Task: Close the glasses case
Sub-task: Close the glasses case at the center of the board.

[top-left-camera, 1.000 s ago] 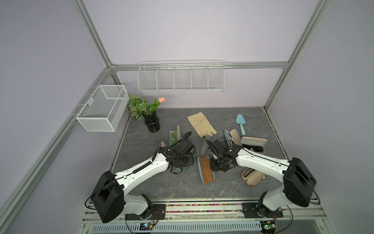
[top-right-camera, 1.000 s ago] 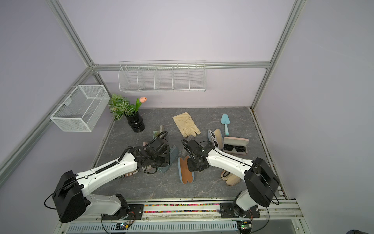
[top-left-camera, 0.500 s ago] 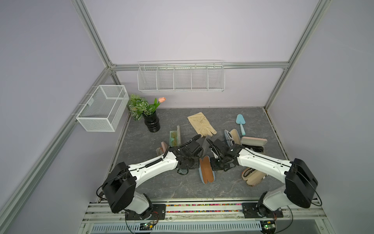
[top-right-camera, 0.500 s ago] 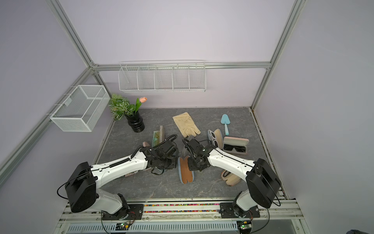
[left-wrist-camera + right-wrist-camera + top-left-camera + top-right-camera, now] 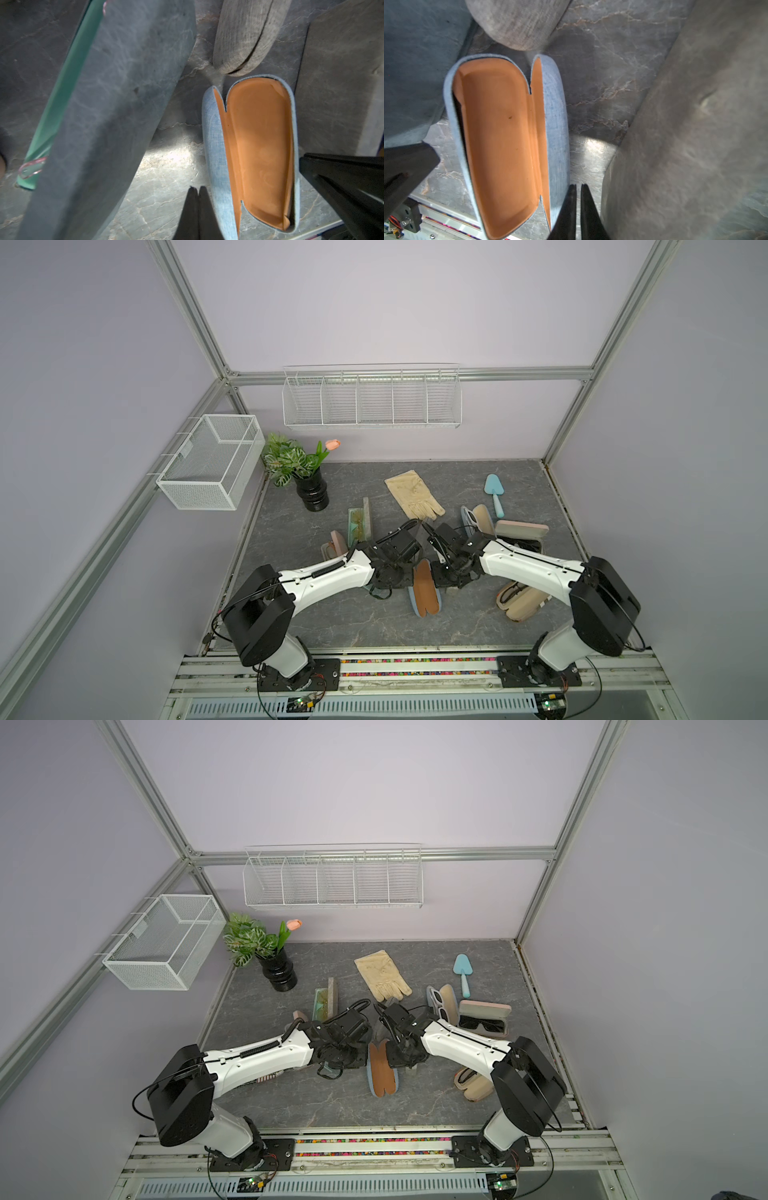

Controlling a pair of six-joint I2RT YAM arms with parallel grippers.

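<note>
Left pincer (image 5: 196,189) closed beside open glasses case (image 5: 259,145); top views unclear

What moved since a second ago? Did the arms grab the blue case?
The left gripper slid sideways toward the open blue case and now sits beside it, shut. The right gripper closed on nothing. Nothing was grabbed. The case stayed open, in the same spot.

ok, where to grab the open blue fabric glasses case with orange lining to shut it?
Likely the outer blue shells at mid-length, one from each side: the blue fabric glasses case rests on its hinge spine, halves splayed up, with left gripper and right gripper flanking.
</note>
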